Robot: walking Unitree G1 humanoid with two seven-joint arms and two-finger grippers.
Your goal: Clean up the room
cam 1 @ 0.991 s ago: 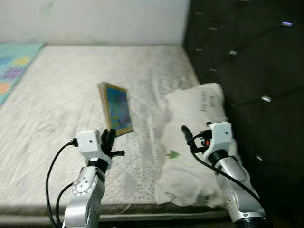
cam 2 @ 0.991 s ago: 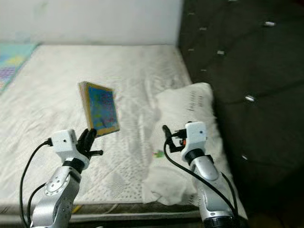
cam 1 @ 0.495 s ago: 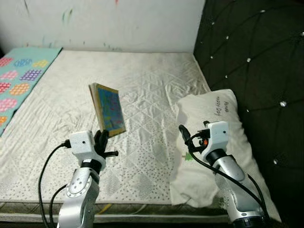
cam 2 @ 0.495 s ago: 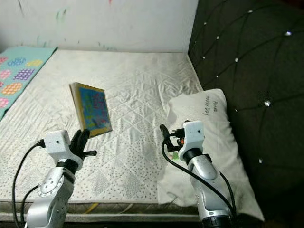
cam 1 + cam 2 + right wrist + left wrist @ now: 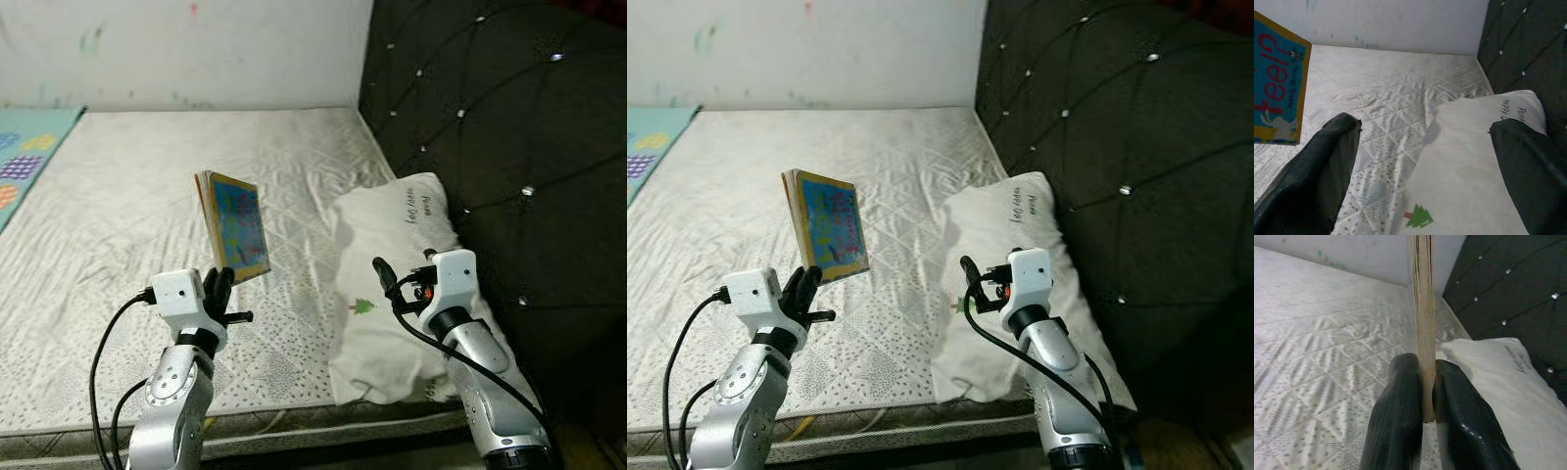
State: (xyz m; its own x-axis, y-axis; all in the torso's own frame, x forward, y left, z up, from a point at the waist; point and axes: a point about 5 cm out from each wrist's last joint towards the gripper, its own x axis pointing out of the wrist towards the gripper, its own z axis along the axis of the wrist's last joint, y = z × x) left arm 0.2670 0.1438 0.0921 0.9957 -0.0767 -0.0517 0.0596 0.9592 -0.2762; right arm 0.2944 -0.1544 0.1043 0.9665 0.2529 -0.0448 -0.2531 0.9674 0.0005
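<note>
I am holding the thin blue-and-yellow picture book (image 5: pixel 235 226) upright above the white quilted mattress (image 5: pixel 127 186), left of the white pillow (image 5: pixel 392 264), with the left claw (image 5: pixel 217 287) pinching its lower edge, probably so it clears the bed for carrying away. The left wrist view is showing the fingers (image 5: pixel 1400 401) clamping the page edges; the right wrist view is showing its cover lettering. The right claw (image 5: pixel 1420 171) is hovering spread wide above the pillow, holding nothing.
</note>
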